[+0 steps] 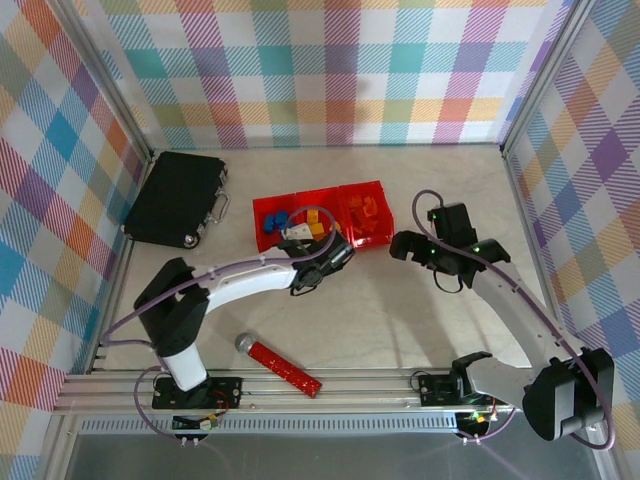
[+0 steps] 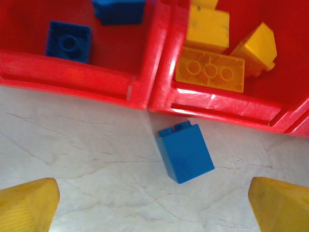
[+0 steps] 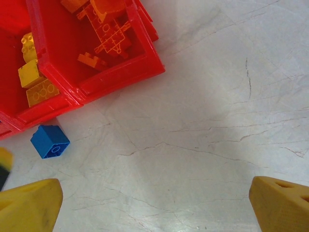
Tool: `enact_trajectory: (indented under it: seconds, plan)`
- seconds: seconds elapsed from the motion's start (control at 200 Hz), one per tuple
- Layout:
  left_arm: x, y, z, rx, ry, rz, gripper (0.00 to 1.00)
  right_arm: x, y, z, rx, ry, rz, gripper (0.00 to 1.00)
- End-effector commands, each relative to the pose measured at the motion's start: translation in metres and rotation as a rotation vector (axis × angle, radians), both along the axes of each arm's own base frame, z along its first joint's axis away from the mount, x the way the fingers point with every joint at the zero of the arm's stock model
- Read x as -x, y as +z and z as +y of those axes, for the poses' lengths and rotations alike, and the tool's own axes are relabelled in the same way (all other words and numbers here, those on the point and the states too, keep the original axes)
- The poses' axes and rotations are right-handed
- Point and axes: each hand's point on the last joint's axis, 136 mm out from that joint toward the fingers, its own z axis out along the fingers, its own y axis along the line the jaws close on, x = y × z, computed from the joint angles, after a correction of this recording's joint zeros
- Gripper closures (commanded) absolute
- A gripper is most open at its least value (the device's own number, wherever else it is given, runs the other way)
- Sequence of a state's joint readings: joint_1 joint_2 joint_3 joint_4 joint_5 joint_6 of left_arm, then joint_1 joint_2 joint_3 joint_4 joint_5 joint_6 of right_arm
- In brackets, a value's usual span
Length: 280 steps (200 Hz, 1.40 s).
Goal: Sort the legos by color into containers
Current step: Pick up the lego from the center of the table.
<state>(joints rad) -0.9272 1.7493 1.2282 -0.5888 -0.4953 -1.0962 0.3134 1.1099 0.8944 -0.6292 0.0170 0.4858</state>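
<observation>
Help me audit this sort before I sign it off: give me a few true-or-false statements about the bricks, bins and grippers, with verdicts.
1. A blue brick lies on the table, outside the containers. True.
2. The left gripper is shut on that brick. False: its jaws stand open and the brick lies untouched ahead of them.
3. The yellow bricks sit in the bin beside the one with blue bricks. True.
4. The orange bricks share a bin with the yellow ones. False: they have a bin of their own, next to the yellow one.
5. The right gripper holds an orange brick. False: it is open and empty above bare table.
</observation>
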Motion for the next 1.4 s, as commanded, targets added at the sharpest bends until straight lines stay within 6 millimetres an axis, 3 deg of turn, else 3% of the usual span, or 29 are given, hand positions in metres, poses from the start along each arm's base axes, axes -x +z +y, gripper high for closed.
enact_trajectory:
  seconds: [0.0, 0.17, 0.375, 0.575, 0.815, 1.02, 1.395]
  plan:
    - [-0.003, -0.008, -0.022, 0.025, -0.030, 0.041, 0.00, 0.003, 0.001, -0.001, -0.001, 0.012, -0.016, 0.01]
    - [-0.008, -0.028, -0.034, 0.012, -0.033, 0.084, 0.01, 0.004, 0.001, -0.006, 0.031, 0.016, -0.029, 0.01]
    - [-0.017, -0.041, -0.036, -0.003, -0.026, 0.093, 0.06, 0.005, 0.003, -0.008, 0.042, 0.029, -0.048, 0.01]
    - [-0.025, -0.052, -0.034, -0.042, -0.029, 0.103, 0.10, 0.006, 0.006, -0.013, 0.059, 0.016, -0.064, 0.01]
    - [-0.032, -0.060, -0.017, -0.078, -0.013, 0.113, 0.17, 0.009, 0.012, -0.020, 0.073, -0.002, -0.090, 0.01]
    - [-0.040, -0.061, -0.008, -0.088, -0.018, 0.102, 0.29, 0.009, 0.011, -0.020, 0.070, -0.006, -0.090, 0.01]
    - [-0.036, -0.062, -0.009, -0.068, -0.043, 0.101, 0.59, 0.007, 0.014, -0.018, 0.059, -0.011, -0.093, 0.01]
